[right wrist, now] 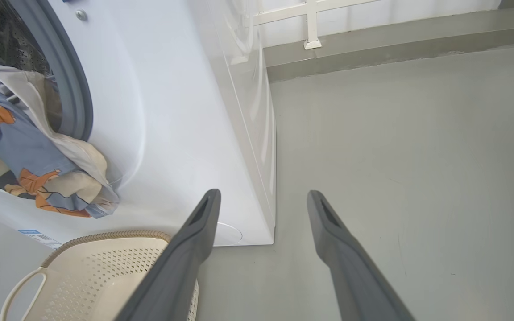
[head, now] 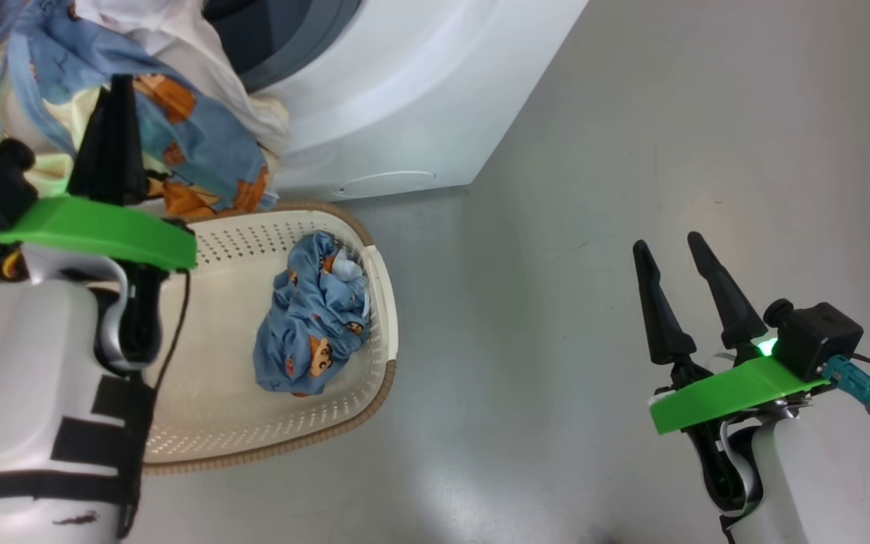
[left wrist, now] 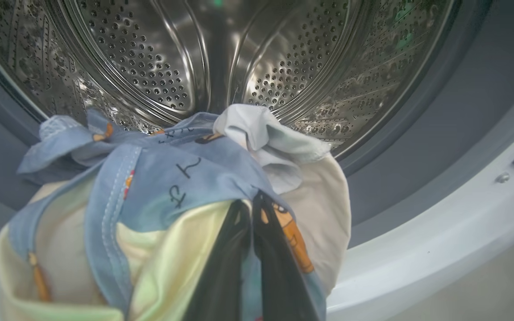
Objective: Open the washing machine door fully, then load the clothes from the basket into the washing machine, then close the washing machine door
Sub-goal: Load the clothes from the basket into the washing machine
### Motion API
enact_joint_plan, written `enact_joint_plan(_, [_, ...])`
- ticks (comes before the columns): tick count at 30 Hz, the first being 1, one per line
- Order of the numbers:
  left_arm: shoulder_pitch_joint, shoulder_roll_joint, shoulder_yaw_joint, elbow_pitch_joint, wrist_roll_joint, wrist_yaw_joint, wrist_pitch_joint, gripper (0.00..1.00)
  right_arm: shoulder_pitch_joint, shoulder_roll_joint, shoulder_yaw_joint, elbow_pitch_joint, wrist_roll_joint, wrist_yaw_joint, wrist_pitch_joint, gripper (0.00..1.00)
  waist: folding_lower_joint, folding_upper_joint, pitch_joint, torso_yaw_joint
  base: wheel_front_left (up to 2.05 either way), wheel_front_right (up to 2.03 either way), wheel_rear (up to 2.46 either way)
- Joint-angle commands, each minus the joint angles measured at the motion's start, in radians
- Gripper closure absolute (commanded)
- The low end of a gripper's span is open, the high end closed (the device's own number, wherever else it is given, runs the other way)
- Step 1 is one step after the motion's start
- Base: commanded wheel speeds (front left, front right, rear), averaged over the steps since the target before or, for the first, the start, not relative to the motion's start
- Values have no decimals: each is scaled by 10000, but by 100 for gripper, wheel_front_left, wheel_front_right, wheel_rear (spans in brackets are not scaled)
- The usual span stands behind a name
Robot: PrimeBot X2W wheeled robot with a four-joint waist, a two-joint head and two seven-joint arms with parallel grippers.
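Left gripper [left wrist: 252,203] clamped tight on soft light-blue cartoon-print and cream clothes [left wrist: 172,178] at the steel perforated drum [left wrist: 150,67] mouth of the white front-loading washing machine [head: 420,91], right gripper [head: 667,243] spread wide, empty; releasing here risks trailing cloth snagging the grey rubber gasket [left wrist: 417,156] and sliding out, and one blue garment [head: 314,317] lies in the oval cream perforated plastic basket [head: 284,227].

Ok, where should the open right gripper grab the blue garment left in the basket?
Probably its raised bunched fold, from above: the blue garment lies crumpled on the basket floor, and the walls block a sideways approach.

Basket [head: 387,317] on the floor [head: 556,302] before the washing machine [head: 420,91], one garment [head: 310,317] inside it
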Motion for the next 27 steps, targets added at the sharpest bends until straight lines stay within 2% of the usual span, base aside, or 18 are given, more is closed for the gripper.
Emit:
enact_joint_plan(1, [-229,398,280,-221,92,-27,-63,100,278,41,238,-175,85,27,-74,0,0,-1,-20,-23,0,0,0])
enact_joint_plan(9, [-1615,873,20,1477,135,-27,-63,100,270,105,338,-150,195,27,-74,0,0,-1,-3,-227,0,0,0])
enact_joint_plan(18, [-3563,1029,-442,3787,392,-27,-63,100,192,144,311,-155,270,27,-74,0,0,-1,159,-387,0,0,0])
enact_joint_plan(27, [-5063,1126,-756,5147,1052,-24,-63,100,114,153,497,-144,469,27,-74,0,0,-1,244,-618,0,0,0])
